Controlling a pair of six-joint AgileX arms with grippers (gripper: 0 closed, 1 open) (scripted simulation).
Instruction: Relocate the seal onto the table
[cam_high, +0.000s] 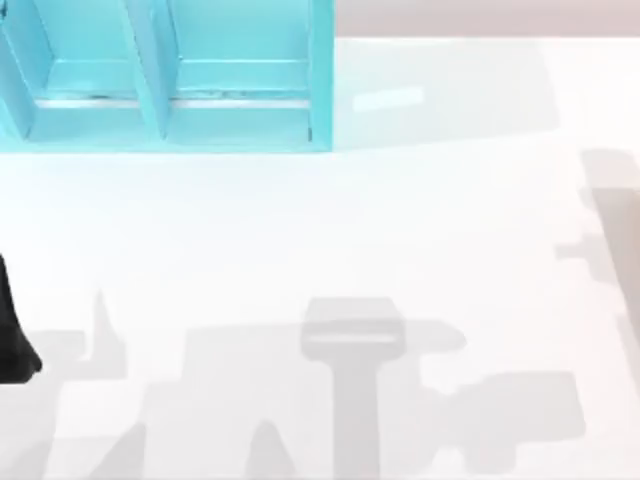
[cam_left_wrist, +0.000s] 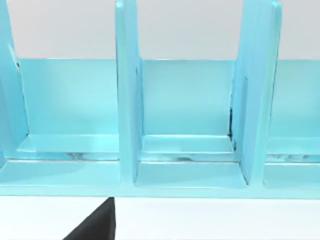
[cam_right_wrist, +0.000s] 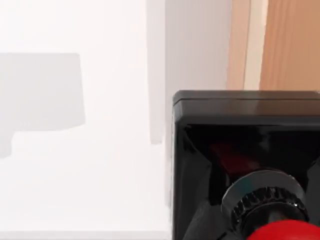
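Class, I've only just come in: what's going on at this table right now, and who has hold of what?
The seal, black block base with a red knob, sits right up against the right wrist camera, so the right arm appears to have it, held above the white table. Whether the fingers grip it cannot be made out. The left arm waits at the table's left edge, facing the turquoise shelf unit. The seal is not visibly set down yet.

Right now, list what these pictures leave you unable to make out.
- Right gripper: its fingers, in the right wrist view, where the seal sits close to the camera.
- Seal: its knob is cut by the frame edge there.
- Left arm: cut by the top view's left edge.
- Shelf unit: cut by the top view's upper edge.
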